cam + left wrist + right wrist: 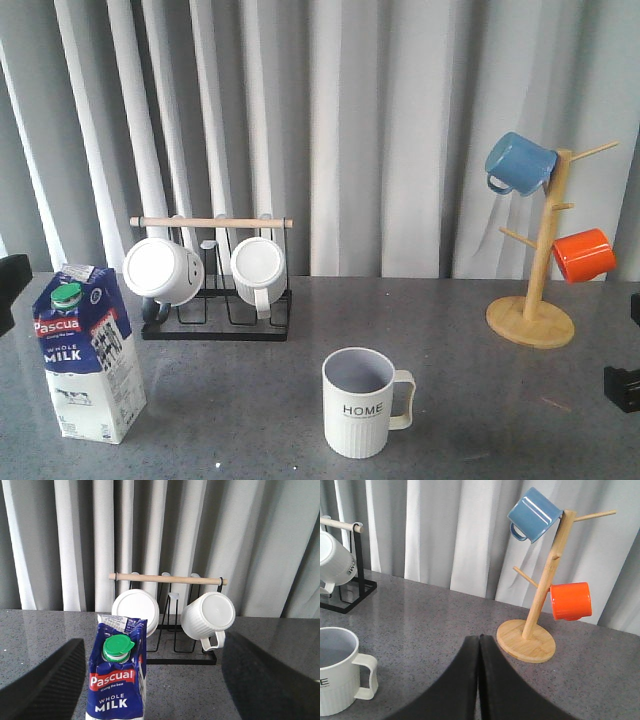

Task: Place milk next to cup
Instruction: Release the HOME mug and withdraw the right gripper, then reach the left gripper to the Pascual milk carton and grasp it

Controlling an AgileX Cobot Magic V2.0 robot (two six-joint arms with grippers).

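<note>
The milk (88,352), a blue-and-white carton with a green cap, stands upright at the front left of the table. It also shows in the left wrist view (117,675), between the wide-open fingers (45,680) of my left gripper (150,672), nearer the finger on the left side of that view and touching neither. The cup (361,401), a ribbed pale mug marked "HOME", stands at the front centre, handle to the right; it also shows in the right wrist view (337,672). My right gripper (479,639) is shut and empty, to the right of the cup.
A black wire rack (218,322) with a wooden bar holds two white mugs (163,270) behind the milk. A bamboo mug tree (532,318) at the back right carries a blue mug (520,162) and an orange mug (584,255). Grey curtains hang behind the table.
</note>
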